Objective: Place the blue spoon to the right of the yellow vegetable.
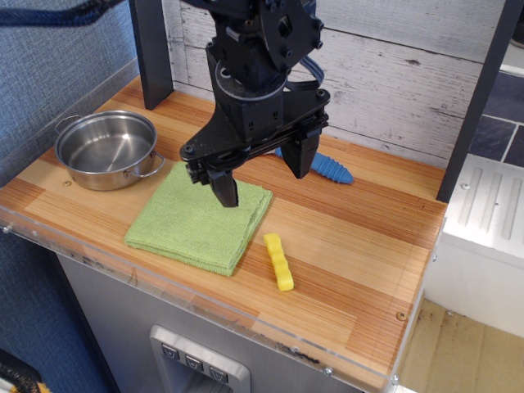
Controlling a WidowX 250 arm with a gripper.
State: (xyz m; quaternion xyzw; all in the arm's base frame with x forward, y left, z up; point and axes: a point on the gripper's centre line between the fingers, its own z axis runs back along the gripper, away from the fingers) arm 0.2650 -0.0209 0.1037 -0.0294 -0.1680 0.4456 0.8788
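Near the counter's front edge: yellow vegetable (278, 262), bumpy stick lying flat on bare wood, chosen here as landmark. Just to its left and slightly behind: green cloth (201, 217), folded, flat. Well left and behind it: steel pot (107, 148), two-handled, nothing visible inside. Above and behind it, over the cloth's far corner: gripper (264, 173), black, fingers spread wide and holding nothing. Farthest back, behind the vegetable and slightly to its right, near the plank wall: blue spoon (327, 168), ribbed handle showing, its other end hidden behind the gripper; bowl not visible. Step in hand, by judgement: reaching for the spoon. Advice: descend with the fingers straddling the ribbed handle crosswise, close at mid-handle, then carry it forward to bare wood right of the vegetable, well apart from it.
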